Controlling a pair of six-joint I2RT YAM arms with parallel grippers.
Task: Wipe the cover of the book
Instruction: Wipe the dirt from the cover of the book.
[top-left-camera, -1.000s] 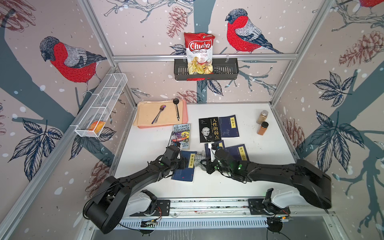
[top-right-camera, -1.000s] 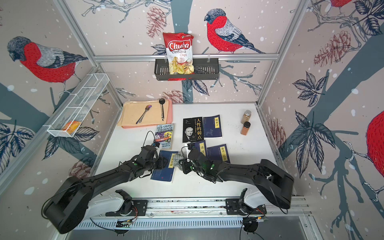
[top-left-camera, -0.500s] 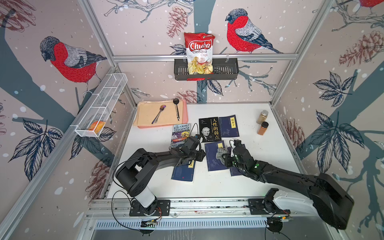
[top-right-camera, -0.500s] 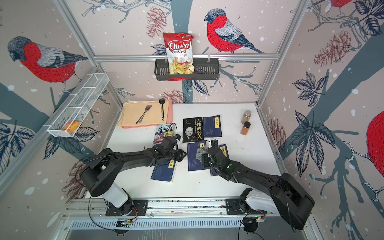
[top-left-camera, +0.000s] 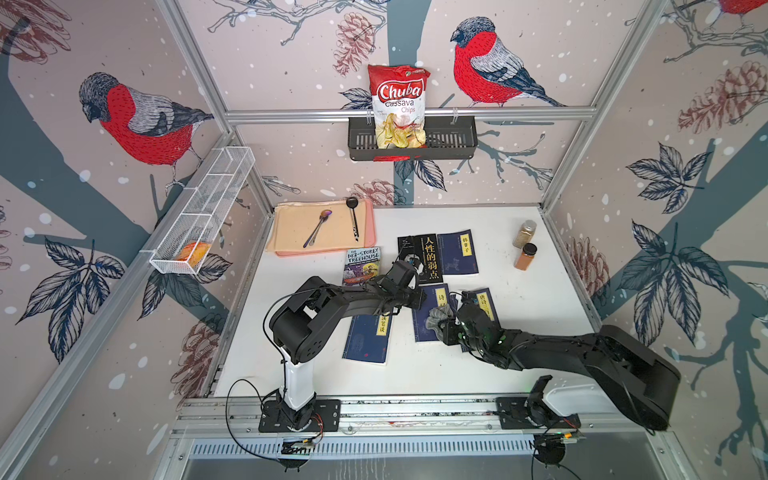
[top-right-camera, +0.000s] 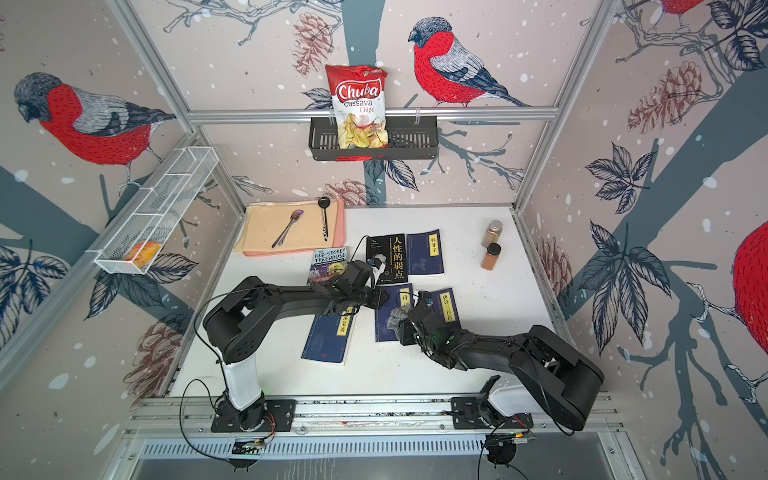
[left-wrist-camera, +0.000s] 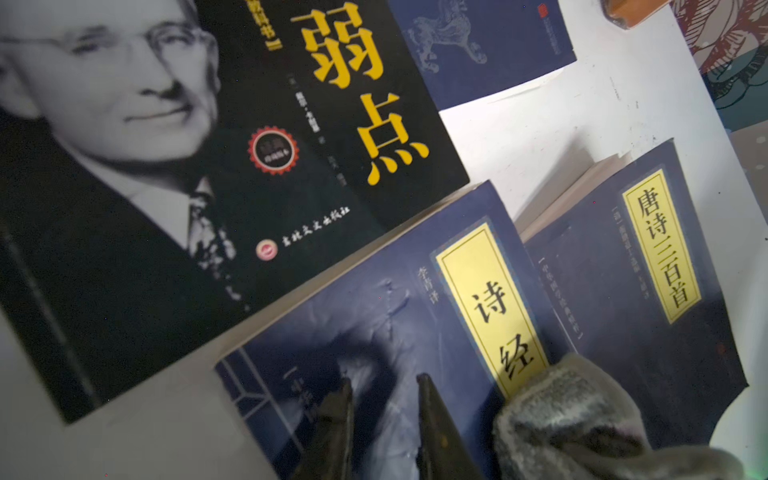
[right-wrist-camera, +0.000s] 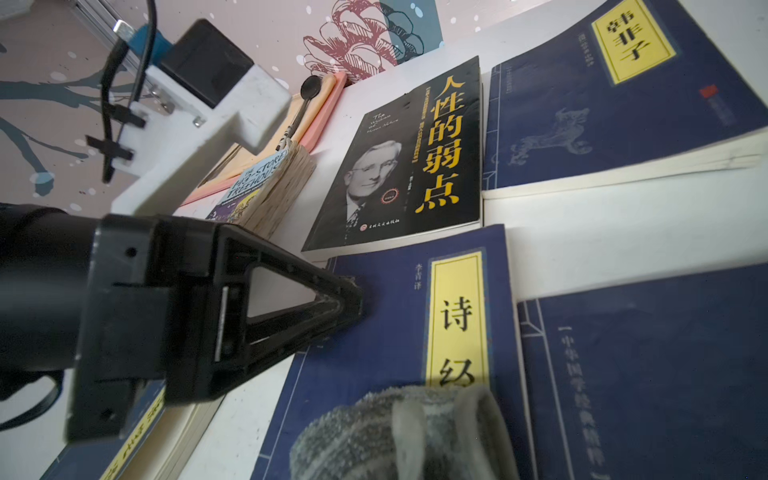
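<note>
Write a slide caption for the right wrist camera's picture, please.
A grey cloth lies on the blue book, with the left end effector poised at that book's corner.

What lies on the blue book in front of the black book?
A grey cloth in the right gripper and the left gripper's tips rest on the blue book. The cloth hides the label's lower end.

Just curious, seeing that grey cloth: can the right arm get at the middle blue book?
Probably yes: the right arm holds its cloth on that book, and the left arm reaches only one far corner.
</note>
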